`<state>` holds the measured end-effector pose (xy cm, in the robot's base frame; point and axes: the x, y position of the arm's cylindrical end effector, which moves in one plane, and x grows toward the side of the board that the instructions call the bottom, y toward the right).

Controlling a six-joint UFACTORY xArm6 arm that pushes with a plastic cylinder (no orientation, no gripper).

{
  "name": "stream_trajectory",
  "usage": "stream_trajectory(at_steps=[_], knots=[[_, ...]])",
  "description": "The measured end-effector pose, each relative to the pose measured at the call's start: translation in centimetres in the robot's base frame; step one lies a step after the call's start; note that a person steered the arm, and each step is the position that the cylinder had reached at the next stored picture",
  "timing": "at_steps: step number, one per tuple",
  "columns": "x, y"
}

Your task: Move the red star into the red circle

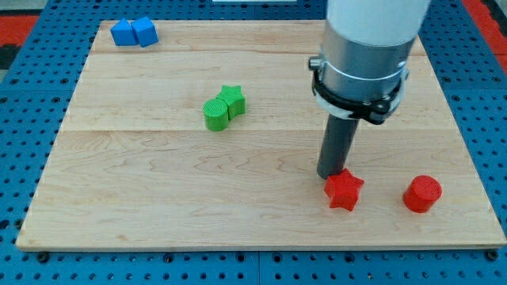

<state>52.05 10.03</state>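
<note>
The red star (344, 191) lies near the view's bottom right on the wooden board (158, 190). The red circle (421, 194), a short red cylinder, stands to the star's right with a gap between them. My tip (329, 174) rests on the board right at the star's upper left edge, touching or nearly touching it. The rod rises from there to the arm's grey and white body at the view's top.
A green circle (215, 114) and a green star (233, 100) sit together left of the board's middle. Two blue blocks (133, 32) sit side by side at the top left corner. A blue pegboard (24, 119) surrounds the board.
</note>
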Motion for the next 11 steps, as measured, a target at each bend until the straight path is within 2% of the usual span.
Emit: stream_trajectory(at_steps=[1,2,3,4,5,6,7,9,10,11], knots=[[0.7,-4.0],[4.2,-7.3],[6.0,-4.5],[6.0,0.7],[6.6,0.2],[7.1,-7.1],[4.4,-7.9],[3.0,3.2],[3.0,6.1],[2.7,3.4]])
